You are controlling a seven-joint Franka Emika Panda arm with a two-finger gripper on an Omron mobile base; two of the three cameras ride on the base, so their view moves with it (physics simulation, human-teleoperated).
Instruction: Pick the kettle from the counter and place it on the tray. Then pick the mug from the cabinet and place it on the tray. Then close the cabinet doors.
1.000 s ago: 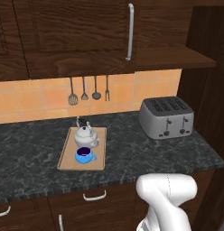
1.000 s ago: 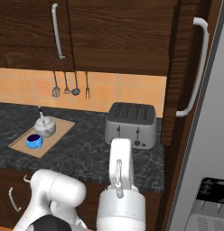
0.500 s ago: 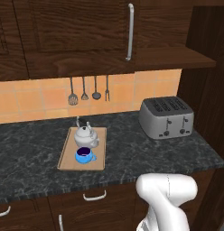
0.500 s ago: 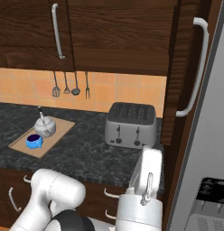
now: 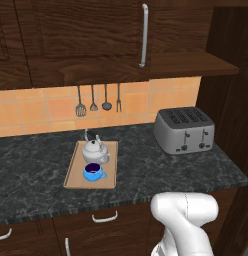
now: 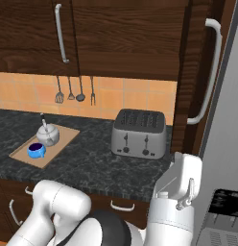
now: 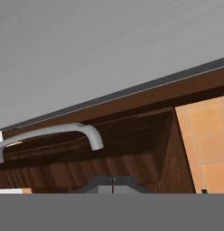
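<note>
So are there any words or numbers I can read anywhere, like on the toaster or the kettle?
None can be read.
The toaster has only small dark knobs and slots on its side, no letters.
The kettle, the mug and the tray are plain.
A dark panel at the lower right of the right base view has pale marks, too blurred to read.

One tray (image 5: 76, 170), and on it one kettle (image 5: 94, 149) and one mug (image 5: 93, 172). One toaster (image 5: 185, 130) on the one counter (image 5: 146, 172). Four utensils (image 5: 98, 100) hang on the tiled wall. Several cabinet doors (image 6: 116, 36), with bar handles (image 6: 60, 33). Three curved drawer handles (image 5: 105, 217) show below the counter.
</note>
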